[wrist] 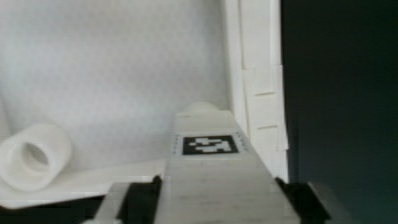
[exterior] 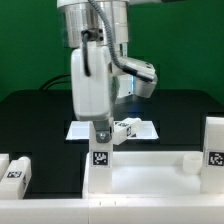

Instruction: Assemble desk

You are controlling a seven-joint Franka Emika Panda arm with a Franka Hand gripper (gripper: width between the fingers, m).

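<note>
My gripper (exterior: 100, 133) is shut on a white block leg (exterior: 100, 158) and holds it upright, its lower end at the tabletop (exterior: 150, 172) near a corner. A black-and-white tag faces the exterior camera. In the wrist view the leg (wrist: 210, 160) runs between the dark fingers (wrist: 153, 196), its tag showing, over the tabletop's white floor (wrist: 107, 70) beside its rim (wrist: 260, 80). A round corner socket (wrist: 25, 160) lies to one side. Whether the leg's end is seated is hidden.
A tagged leg (exterior: 213, 146) stands at the exterior view's right on the tabletop's edge. Another tagged leg (exterior: 15, 170) lies at the left. The marker board (exterior: 88, 130) lies behind the arm on the black table, with a small white leg (exterior: 126, 127) on it.
</note>
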